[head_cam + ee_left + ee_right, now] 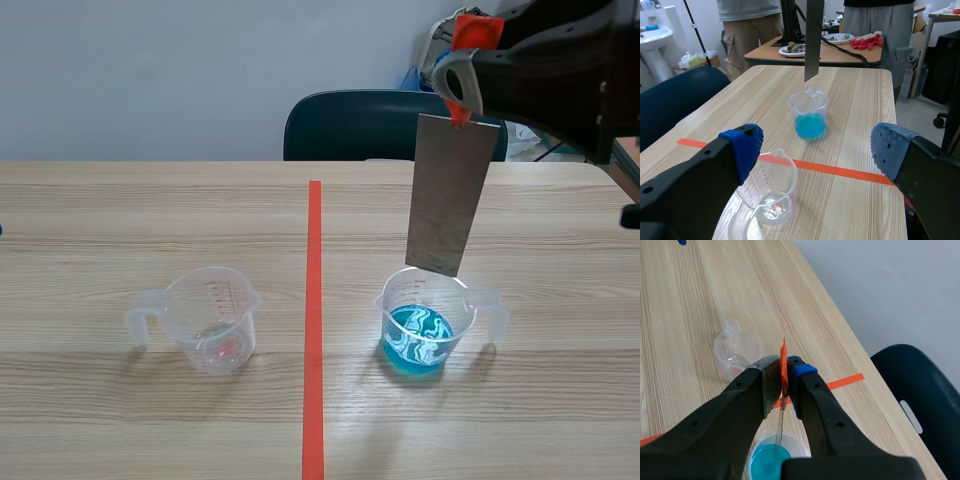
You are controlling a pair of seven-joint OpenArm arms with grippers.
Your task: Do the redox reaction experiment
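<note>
A grey metal plate [450, 195] hangs upright from my right gripper [458, 100], which is shut on the orange-red tab [783, 365] at its top. The plate's lower edge is just above the rim of a clear beaker of blue liquid [418, 335], right of the tape line. In the right wrist view the plate [778, 432] runs edge-on down toward the blue liquid [767, 465]. A second clear beaker [210, 320] with only a little clear liquid stands left of the line. My left gripper [815, 150] is open off to the left of that beaker [767, 200], not seen in the scene view.
An orange-red tape line [314, 330] splits the wooden table. A dark blue chair [365, 125] stands behind the far edge. In the left wrist view, people [875, 25] stand past the table's end by another table [840, 47] with a dish and red gloves.
</note>
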